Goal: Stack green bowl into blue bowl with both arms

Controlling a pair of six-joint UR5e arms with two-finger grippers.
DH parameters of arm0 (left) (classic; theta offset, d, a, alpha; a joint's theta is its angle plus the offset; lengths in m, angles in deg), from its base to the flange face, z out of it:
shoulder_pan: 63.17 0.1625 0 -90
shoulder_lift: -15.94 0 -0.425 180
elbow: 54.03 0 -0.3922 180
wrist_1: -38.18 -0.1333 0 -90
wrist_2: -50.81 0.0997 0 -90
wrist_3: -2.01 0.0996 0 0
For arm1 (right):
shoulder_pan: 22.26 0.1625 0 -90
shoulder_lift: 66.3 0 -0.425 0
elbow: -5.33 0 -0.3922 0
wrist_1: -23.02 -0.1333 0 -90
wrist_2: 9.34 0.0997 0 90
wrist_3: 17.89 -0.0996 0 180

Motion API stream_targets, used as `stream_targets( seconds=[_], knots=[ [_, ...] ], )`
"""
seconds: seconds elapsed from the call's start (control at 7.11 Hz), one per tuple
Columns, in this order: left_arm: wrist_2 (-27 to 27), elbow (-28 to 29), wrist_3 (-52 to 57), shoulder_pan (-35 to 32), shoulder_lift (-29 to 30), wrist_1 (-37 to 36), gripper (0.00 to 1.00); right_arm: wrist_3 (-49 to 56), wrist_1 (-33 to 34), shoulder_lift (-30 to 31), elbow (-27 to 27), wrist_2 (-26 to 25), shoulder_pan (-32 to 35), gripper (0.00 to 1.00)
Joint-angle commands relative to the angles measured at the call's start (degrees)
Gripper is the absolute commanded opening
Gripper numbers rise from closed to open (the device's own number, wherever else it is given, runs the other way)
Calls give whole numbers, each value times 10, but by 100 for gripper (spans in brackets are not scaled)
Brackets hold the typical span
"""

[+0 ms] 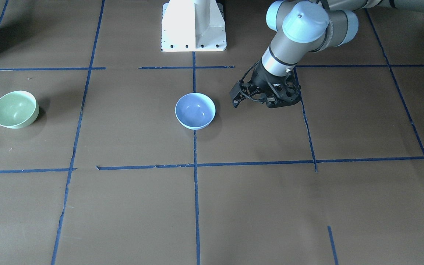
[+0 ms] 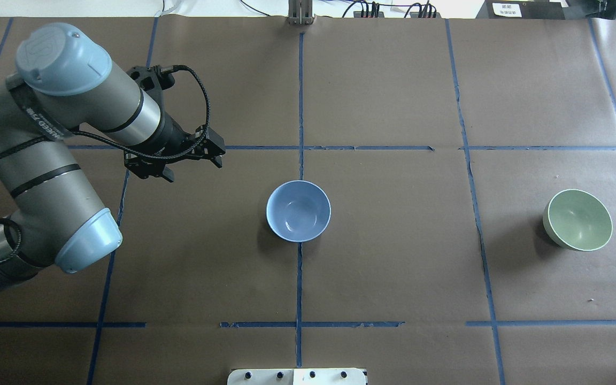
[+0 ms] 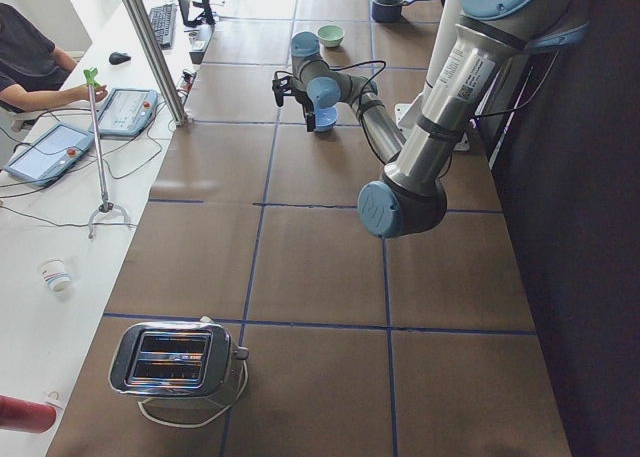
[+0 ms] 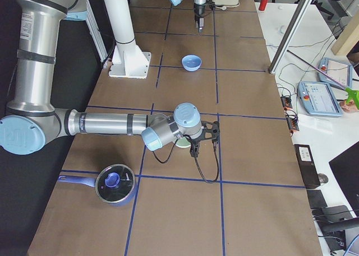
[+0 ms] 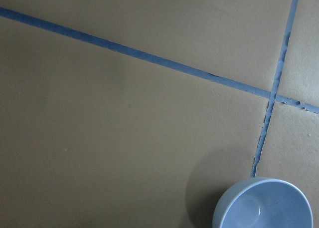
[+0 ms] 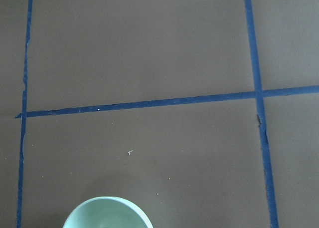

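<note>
The blue bowl point(image 2: 298, 210) stands upright at the table's middle on a tape line; it also shows in the front view point(image 1: 195, 110) and at the bottom of the left wrist view point(image 5: 263, 205). My left gripper point(image 2: 193, 163) hovers beside it on my left, apart from it, open and empty point(image 1: 253, 100). The green bowl point(image 2: 577, 220) stands upright far to my right point(image 1: 15, 109); its rim shows in the right wrist view point(image 6: 107, 214). My right gripper point(image 4: 205, 139) shows only in the right side view, next to the green bowl; it is open.
The white pedestal base point(image 1: 193, 25) stands at the table's robot side. A dark pot with a lid point(image 4: 115, 184) sits near the right arm. A toaster point(image 3: 175, 357) stands at the table's left end. Blue tape lines point(image 2: 300, 96) divide the brown table.
</note>
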Motion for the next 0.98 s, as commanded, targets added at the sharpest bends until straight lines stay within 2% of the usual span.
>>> stream_targets(
  seconds=[0.0,0.14,0.56,0.7,0.84],
  knots=[
    [-1,-26,17,-13,-13,-22,100,-113,-73,17,6,-72,-107,100],
    [0,-26,17,-13,-15,-22,100,-124,-87,26,10,-94,-138,100],
    [1,-30,18,-14,-19,-21,100,-121,-116,32,61,-98,-191,99],
    [1,-31,18,-14,-19,-21,100,-122,-126,32,71,-98,-191,92],
    [2,-30,18,-15,-19,-21,100,-123,-127,31,71,-98,-191,43]
  ],
)
